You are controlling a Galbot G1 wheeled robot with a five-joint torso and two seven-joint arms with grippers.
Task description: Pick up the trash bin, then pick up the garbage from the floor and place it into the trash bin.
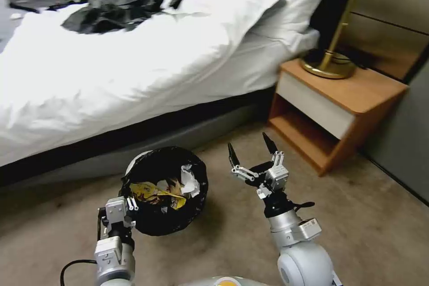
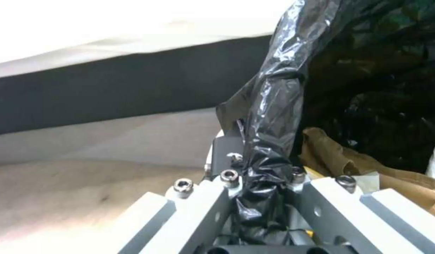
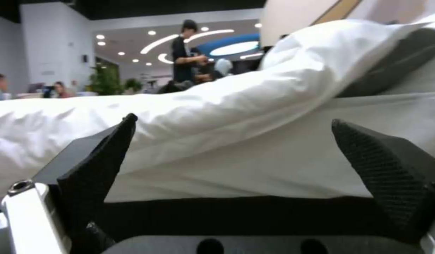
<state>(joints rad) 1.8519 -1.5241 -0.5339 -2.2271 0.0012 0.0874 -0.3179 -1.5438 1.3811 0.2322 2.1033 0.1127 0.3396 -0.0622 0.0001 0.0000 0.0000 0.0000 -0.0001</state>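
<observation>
A white-covered bed (image 1: 111,67) spans the far side, with a wooden nightstand (image 1: 339,107) and brass lamp (image 1: 333,60) to the far right. The trash bin (image 1: 165,190) sits low on the near left over the carpet, holding a yellow wrapper (image 1: 149,192) and white paper (image 1: 190,181). The left claw (image 1: 127,208) is clenched on its black liner rim at the bin's near-left edge. Just right of the bin, the right claw (image 1: 252,149) is released, fingers spread, apart from it.

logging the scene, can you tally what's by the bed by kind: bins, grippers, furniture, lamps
trash bin: 1, black liner, tilted, holding a yellow wrapper and white paper
grippers: 2, left gripper shut on the bin's rim, right gripper open, empty
furniture: 2, bed, wooden nightstand
lamp: 1, brass base
total: 6
</observation>
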